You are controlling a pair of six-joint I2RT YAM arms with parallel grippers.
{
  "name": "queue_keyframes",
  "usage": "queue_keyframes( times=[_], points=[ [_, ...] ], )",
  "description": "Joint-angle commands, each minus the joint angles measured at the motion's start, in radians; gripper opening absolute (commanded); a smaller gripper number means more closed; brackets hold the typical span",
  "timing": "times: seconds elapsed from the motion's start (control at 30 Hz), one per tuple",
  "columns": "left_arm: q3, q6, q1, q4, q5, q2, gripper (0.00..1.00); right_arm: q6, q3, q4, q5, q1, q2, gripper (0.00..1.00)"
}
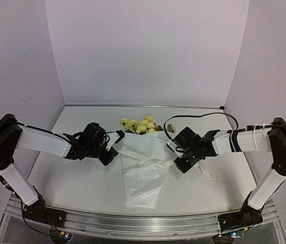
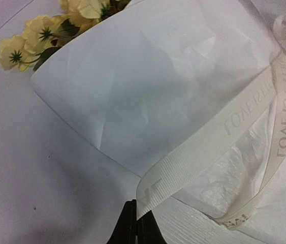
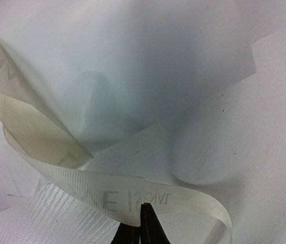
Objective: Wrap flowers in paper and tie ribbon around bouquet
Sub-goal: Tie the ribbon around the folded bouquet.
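Tying step in hand: we found flowers already wrapped in paper, lying mid-desk. Ribbon crossed wrap. Left hand pinched shut on one end, right hand clamped on another stretch. Next, we judged: cross ends, form knot, hold tension without tearing paper.

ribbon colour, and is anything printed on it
Cream ribbon with faint printed lettering, clearest in the left wrist view.
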Motion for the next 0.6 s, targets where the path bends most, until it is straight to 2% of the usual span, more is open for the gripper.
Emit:
queue_keyframes(
  times=[0.0,0.17,0.27,0.43,0.57],
  points=[
    [-0.051,-0.38,0.0,0.045,-0.125,-0.052,0.0,0.178,0.084,-0.161,0.101,0.0,0.049,0.0],
    [-0.055,-0.59,0.005,-0.028,-0.192,-0.036,0.0,0.323,0.114,-0.226,0.121,-0.033,0.086,0.0],
    [-0.068,-0.775,0.06,-0.13,-0.237,-0.053,0.0,0.418,0.069,-0.241,0.128,-0.079,0.066,0.0],
    [-0.177,-0.972,0.358,-0.14,-0.027,-0.162,0.0,0.543,-0.086,-0.233,0.143,-0.21,-0.042,0.0],
    [-0.254,-1.04,0.603,-0.146,0.1,-0.232,0.0,0.614,-0.222,-0.206,0.11,-0.349,-0.167,0.0]
  ],
)
